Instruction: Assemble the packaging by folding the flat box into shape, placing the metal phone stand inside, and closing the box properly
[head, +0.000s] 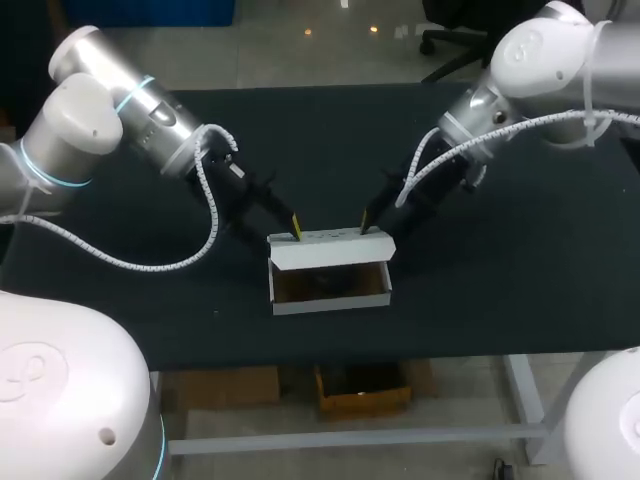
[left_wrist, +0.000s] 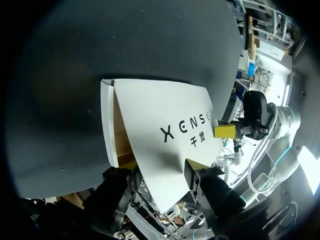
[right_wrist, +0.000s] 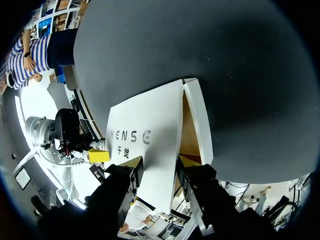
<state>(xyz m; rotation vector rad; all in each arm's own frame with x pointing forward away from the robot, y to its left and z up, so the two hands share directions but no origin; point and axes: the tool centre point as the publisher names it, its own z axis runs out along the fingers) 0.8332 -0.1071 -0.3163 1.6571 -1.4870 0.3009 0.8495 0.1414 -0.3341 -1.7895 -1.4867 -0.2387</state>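
Lid edge between right fingers; wide table around

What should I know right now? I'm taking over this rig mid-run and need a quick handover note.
Left gripper and right gripper: both at the lid's top edge, behind it, one near each end; grip unclear.
Box: folded, mid-table, lid leaning over the opening, not shut.
Stand: can't confirm it's inside.
To do: check stand, press lid down, tuck it shut.
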